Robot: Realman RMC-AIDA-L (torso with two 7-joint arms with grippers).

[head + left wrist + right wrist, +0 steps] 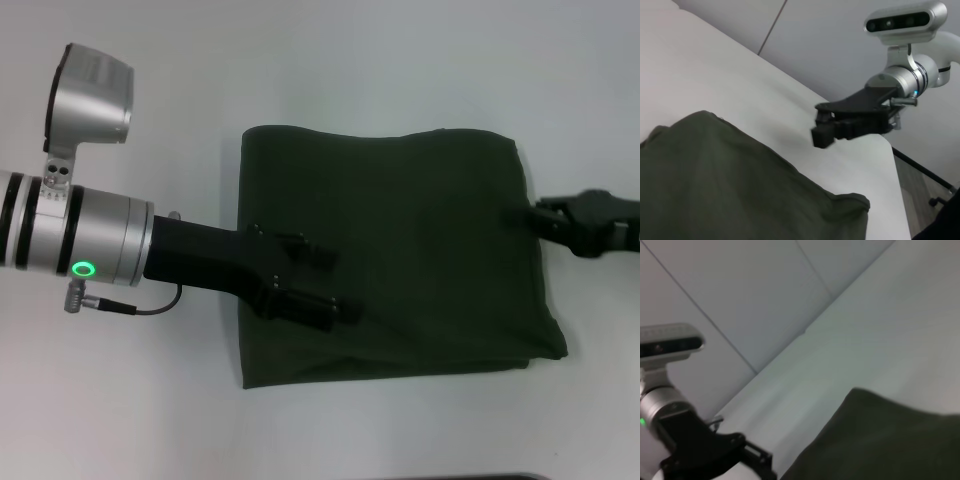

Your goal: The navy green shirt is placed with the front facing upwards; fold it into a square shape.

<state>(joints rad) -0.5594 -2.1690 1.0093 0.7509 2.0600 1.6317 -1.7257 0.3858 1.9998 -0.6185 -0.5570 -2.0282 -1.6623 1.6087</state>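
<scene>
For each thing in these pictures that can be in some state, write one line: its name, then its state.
navy green shirt: folded into a rough square, flat on the white table, plain side up.
left gripper: open, over the shirt's left part.
right gripper: at the shirt's right edge.
status light on left arm: lit green.

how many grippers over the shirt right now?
2. The left gripper sits over the navy green shirt near its left side; the right gripper is at its right edge. No others visible.
</scene>
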